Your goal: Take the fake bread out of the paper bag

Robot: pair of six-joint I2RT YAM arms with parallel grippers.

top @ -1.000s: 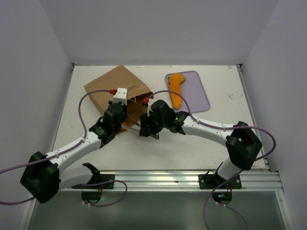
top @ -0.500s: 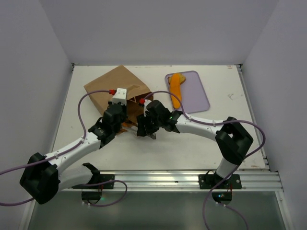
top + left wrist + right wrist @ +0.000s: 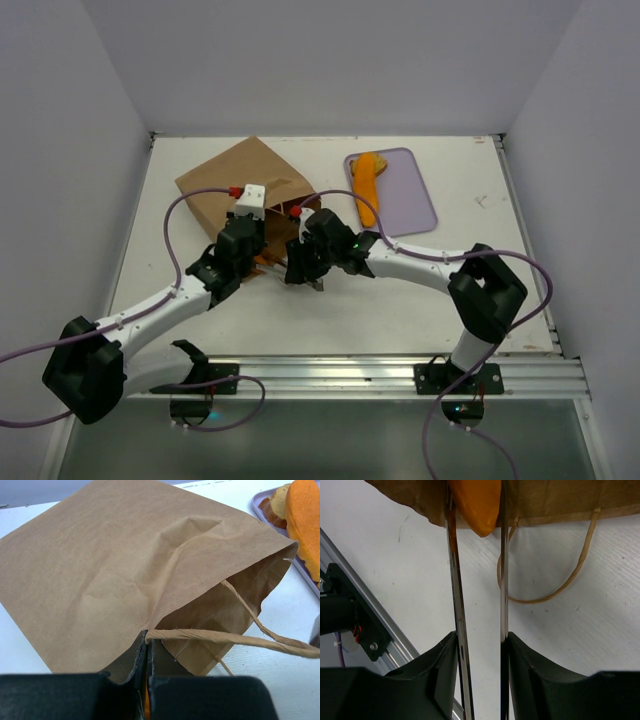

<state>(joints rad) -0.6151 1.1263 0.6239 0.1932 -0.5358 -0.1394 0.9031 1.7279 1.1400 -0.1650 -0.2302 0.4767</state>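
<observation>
- Left gripper (image 3: 148, 656): fingers pressed together on the upper lip of the paper bag (image 3: 110, 565), holding it up at the mouth.
- Right gripper (image 3: 480, 647): closed on the two arms of the metal tongs (image 3: 456, 580), squeezing them toward each other.
- Bread piece (image 3: 475, 505): rounded orange tip poking out of the bag mouth, sitting between the tong blades. The rest is hidden inside the bag.
- Paper bag: brown kraft, creased, lying on its side on the white table (image 3: 400, 300), with the mouth toward the arms. Thin and floppy, likely to drag along if not pinned.
- String handle (image 3: 235, 639): twisted paper cord looping out beside the tongs. It could snag a blade.
- Tongs: thin, flat, shiny strips. They look slippery against the glossy bread.
- Tray (image 3: 415, 195): flat, lavender, with a raised rim, already carrying an orange loaf (image 3: 367, 185). Well apart from the bag mouth.
- Handling advice: get the blades well past the tip before squeezing, since the rounded end could pop free. Pull straight back along the bag's length, low to the table, with the left grip firm. Steer the blades away from the cord.
</observation>
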